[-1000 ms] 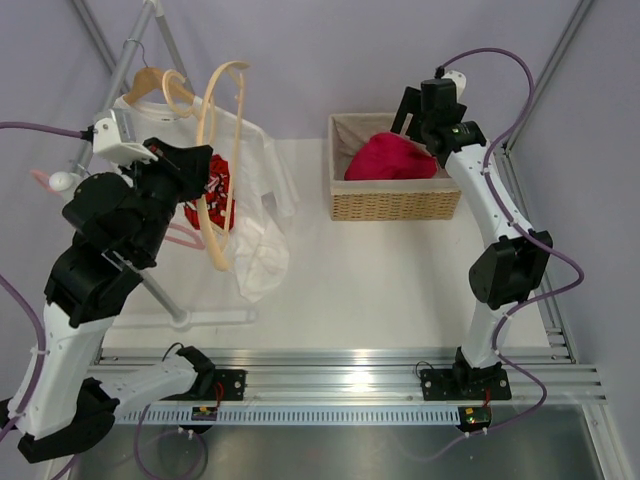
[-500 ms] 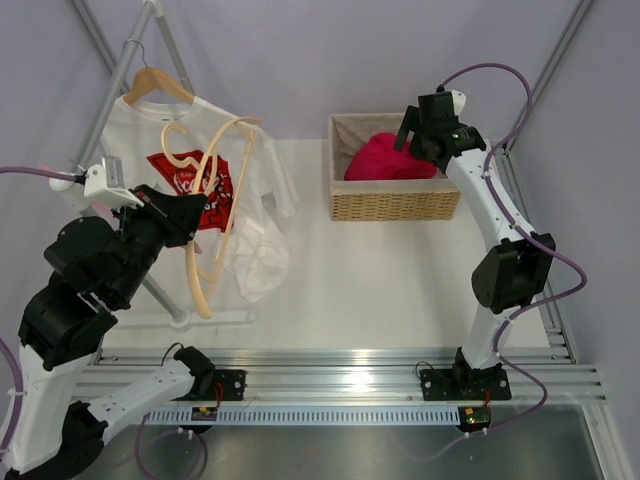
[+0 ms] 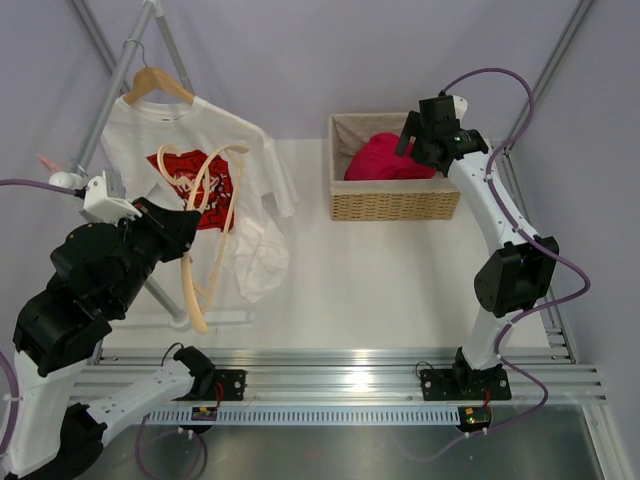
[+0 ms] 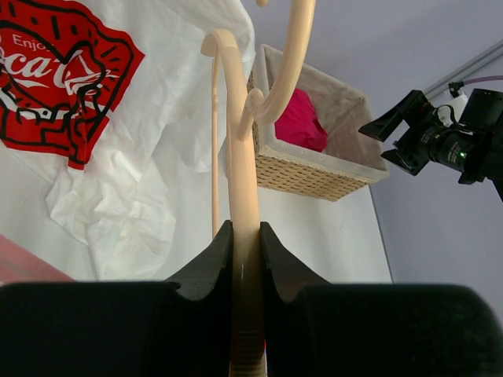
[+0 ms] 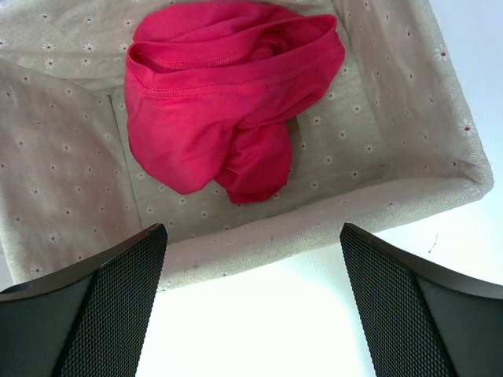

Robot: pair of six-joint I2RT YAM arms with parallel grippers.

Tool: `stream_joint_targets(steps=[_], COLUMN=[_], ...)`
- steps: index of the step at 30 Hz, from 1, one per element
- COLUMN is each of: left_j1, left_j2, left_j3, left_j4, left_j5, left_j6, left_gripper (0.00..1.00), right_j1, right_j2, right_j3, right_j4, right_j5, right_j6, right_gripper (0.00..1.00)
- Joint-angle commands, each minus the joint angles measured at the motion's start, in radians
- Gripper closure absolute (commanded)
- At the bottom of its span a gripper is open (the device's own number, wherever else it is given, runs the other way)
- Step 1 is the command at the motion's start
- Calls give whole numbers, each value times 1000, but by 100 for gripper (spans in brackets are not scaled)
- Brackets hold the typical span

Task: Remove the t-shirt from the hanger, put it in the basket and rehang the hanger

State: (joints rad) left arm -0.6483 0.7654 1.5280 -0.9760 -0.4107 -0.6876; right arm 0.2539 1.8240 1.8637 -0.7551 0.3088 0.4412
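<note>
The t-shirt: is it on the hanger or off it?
Off. The t-shirt lies crumpled inside the basket, while the hanger is bare, gripped between the left fingers away from the basket.

Only readable bit was on the white fabric t-shirt (image 4: pixel 157 165). Its red logo (image 4: pixel 59 78) had white "Coca-Cola" script with "Enjo…" above it, the script clipped by the left wrist view's edge. From the top view it was too small to read.
</note>
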Motion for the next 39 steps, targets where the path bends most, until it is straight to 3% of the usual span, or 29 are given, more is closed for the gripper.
stream_joint_targets(steps=[1,10,21,28,39], left_j1=[-4,-4,-4,-4,-4], left_j2=[6,152,440,476,479], left_j3=[26,118,363,366,409], left_j4=[31,40,51,51,48], left_j5=[-88,-214,-603,-692,-849], left_j6=[-46,-33,31,-4,63], left_gripper=[100,100,100,100,100], right_j1=[-5,-5,-4,-5,-5], right_j2=[-51,-32,34,55,63], right_j3=[23,55,175,230,249], right_j4=[-26,-50,-135,-164,-170], right_j5=[6,16,10,6,-7], right_j6=[7,-77,-173,-194,-206], right_gripper=[0,0,1,0,0])
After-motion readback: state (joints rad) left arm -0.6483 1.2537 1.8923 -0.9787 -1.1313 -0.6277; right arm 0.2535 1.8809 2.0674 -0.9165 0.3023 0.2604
